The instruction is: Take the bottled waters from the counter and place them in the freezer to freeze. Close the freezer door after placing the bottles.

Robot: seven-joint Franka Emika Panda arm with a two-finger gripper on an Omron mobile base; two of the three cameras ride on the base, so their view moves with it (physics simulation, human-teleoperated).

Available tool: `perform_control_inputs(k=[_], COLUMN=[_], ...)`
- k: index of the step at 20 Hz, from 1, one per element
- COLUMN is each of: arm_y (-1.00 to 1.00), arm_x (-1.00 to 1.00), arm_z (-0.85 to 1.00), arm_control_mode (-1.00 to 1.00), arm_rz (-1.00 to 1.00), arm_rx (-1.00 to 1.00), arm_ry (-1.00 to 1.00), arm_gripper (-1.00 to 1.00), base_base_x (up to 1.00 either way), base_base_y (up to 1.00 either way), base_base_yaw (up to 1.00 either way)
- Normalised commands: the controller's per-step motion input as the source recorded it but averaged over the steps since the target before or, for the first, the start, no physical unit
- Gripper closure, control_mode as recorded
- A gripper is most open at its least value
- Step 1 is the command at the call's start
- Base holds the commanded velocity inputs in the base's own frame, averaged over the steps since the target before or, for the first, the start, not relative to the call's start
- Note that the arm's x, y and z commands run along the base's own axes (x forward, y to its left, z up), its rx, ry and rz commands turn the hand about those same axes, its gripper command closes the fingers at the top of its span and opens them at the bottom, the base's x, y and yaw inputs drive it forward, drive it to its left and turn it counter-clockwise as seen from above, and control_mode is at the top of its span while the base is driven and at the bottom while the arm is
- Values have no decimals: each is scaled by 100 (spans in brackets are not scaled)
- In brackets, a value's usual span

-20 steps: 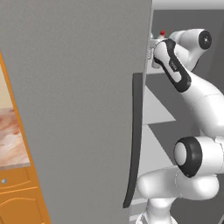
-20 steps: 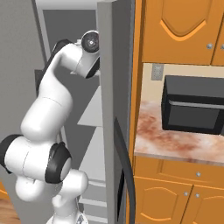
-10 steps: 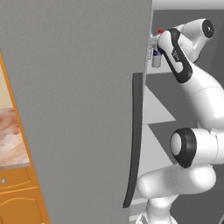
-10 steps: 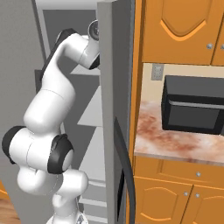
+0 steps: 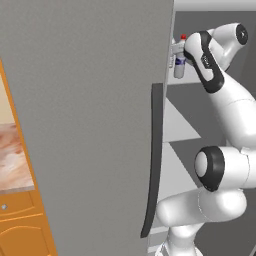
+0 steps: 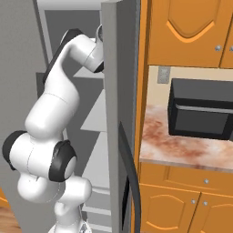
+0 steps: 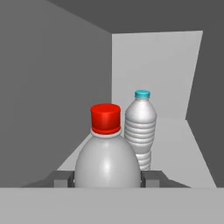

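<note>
Red-cap bottle (image 7: 107, 153) sits lower centre of hand view, upright, long axis vertical, clamped between my fingertips (image 7: 61, 178), so gripper (image 7: 106, 180) is closed on it. Blue-cap bottle (image 7: 141, 129) stands just behind and right of it, upright on the white shelf (image 7: 179, 148), close but whether touching I can't tell. In left base view, red-cap bottle shows upper right, inside the freezer (image 5: 210, 30), past the door (image 5: 85, 115) edge. I reckon next is setting it down and letting go w/o nudging the blue one.
</note>
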Motion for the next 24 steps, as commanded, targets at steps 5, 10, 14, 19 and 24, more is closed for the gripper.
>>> perform_control_inputs(k=[5,10,14,19,24], arm_y=[0,0,0,0,0], arm_x=[0,0,0,0,0], arm_z=[-37,-42,-46,-34,-2], arm_control_mode=[-100,-100,-100,-100,-100], arm_rz=[3,3,2,3,1], arm_rx=[0,0,-3,-1,0], arm_ry=[0,0,0,0,0], arm_gripper=[100,100,100,100,100], base_base_x=[0,0,0,0,0], base_base_y=[0,0,0,0,0], base_base_yaw=[0,0,0,0,0])
